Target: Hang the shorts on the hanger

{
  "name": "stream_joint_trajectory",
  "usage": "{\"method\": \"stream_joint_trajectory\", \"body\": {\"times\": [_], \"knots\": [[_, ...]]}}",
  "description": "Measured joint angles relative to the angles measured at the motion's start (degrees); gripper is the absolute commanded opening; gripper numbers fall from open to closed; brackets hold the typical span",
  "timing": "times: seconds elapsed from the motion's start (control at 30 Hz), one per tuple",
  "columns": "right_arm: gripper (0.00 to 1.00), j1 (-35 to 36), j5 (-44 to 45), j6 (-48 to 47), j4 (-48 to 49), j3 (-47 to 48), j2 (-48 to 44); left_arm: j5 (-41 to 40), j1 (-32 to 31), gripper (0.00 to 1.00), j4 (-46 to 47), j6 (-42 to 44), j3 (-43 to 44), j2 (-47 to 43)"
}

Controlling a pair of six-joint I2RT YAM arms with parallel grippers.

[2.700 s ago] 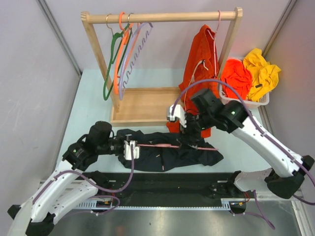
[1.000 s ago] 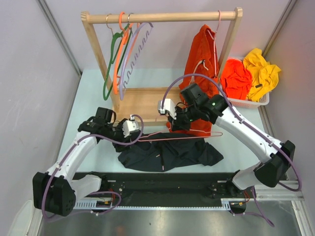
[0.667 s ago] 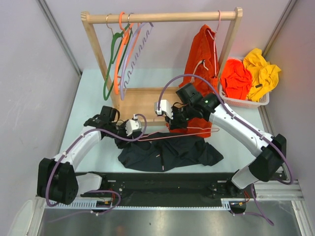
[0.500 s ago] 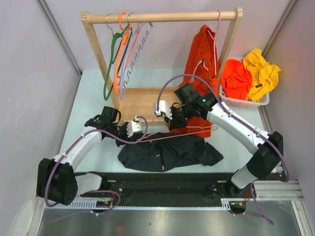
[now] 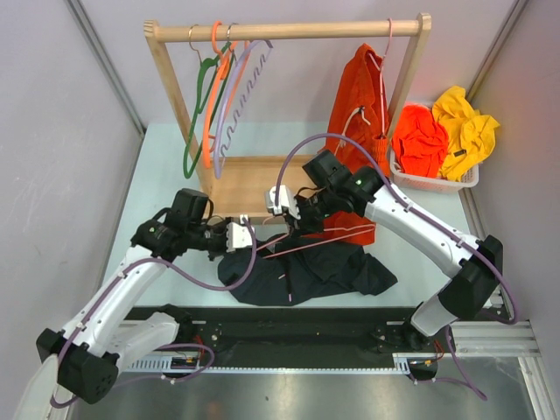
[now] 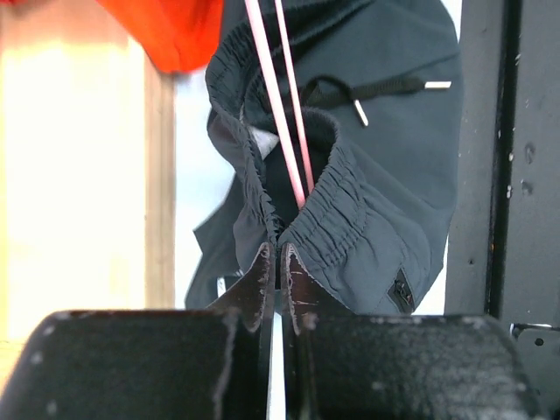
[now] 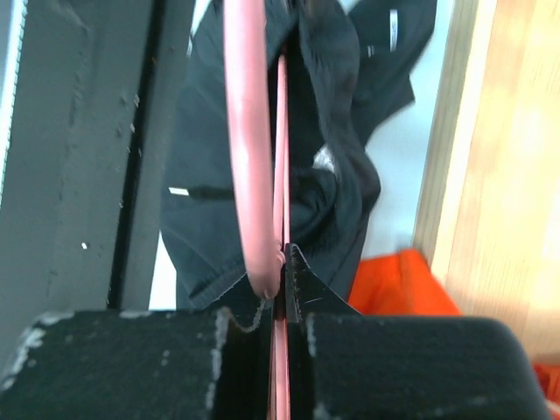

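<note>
The dark shorts (image 5: 324,267) lie bunched on the table in front of the wooden rack base, their left end lifted. My left gripper (image 5: 252,242) is shut on the elastic waistband (image 6: 328,206), its fingertips (image 6: 262,262) pinching the fabric. The thin pale-pink hanger (image 5: 350,236) runs across above the shorts, and its two rods (image 6: 282,114) pass into the waist opening. My right gripper (image 5: 300,225) is shut on the hanger (image 7: 249,131), one rod clamped between its fingers (image 7: 297,271). Below it, the right wrist view shows the shorts (image 7: 337,201).
The wooden rack (image 5: 289,31) stands behind with green, orange and lilac hangers (image 5: 219,96) and a hung orange garment (image 5: 359,96). Its base board (image 5: 254,179) lies just behind both grippers. A white basket (image 5: 468,182) of orange and yellow clothes sits back right. A black rail (image 5: 289,328) lines the near edge.
My left gripper is shut on the waistband and holds the shorts' left end up. The right gripper has come down, shut on the hanger and carried it leftward.
</note>
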Motion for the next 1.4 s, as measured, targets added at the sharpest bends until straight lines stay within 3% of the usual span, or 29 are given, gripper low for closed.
{"method": "stream_joint_trajectory", "body": {"times": [0.07, 0.1, 0.13, 0.17, 0.33, 0.6, 0.73, 0.83, 1.07, 1.23, 1.3, 1.37, 1.4], "knots": [[0.0, 0.7, -0.66, 0.79, 0.83, 0.57, 0.0, 0.09, -1.03, 0.02, -0.22, -0.26, 1.25, -0.11], [0.0, 0.92, -0.92, 1.31, 1.53, 0.68, 0.0, 0.26, -1.33, 0.08, -0.28, -0.52, 1.6, -0.11], [0.0, 1.11, -1.44, 2.14, 2.69, 0.72, 0.0, 0.39, -1.62, 0.18, -0.48, -0.76, 1.95, -0.11], [0.0, 1.11, -1.9, 3.54, 3.93, 0.74, 0.0, 0.48, -1.88, 0.42, -0.85, -1.07, 2.14, -0.15], [0.0, 1.11, -3.32, 7.32, 8.11, 0.46, -0.07, 0.31, -1.73, 0.86, -3.93, -1.29, 2.16, -0.2], [0.0, 1.14, -5.16, 9.49, 11.28, -2.27, -0.55, 1.2, 9.46, 0.9, -8.55, -0.85, 0.02, -3.52], [0.0, 1.31, -5.79, 9.7, 11.89, -2.49, -0.55, -0.09, 9.99, 0.87, -8.46, 0.2, -5.22, -7.96], [0.0, 1.6, -6.08, 9.94, 12.57, -2.49, -0.55, -0.22, 9.99, 0.77, -8.11, 0.66, -7.48, -7.43], [0.0, 3.5, -6.93, 9.92, 13.9, -2.97, -1.01, 0.02, 8.22, 0.24, -0.76, -3.5, -8.59, -2.58], [0.0, 4.02, -6.93, 10.01, 15.45, -3.61, -1.22, 0.35, 3.48, 0.0, 3.32, -7.19, -9.05, -4.48], [0.24, 4.02, -6.67, 10.4, 15.82, -3.74, -1.44, 0.13, 3.39, 0.0, 3.82, -8.76, -9.2, -5.14], [0.57, 4.02, -5.73, 11.26, 16.26, -3.89, -1.92, 0.13, 3.37, 0.0, 4.26, -10.23, -9.22, -5.31], [0.61, 3.98, -4.96, 12.02, 16.57, -3.91, -2.14, 0.17, 3.39, 0.0, 4.59, -10.75, -9.31, -5.33]]}}
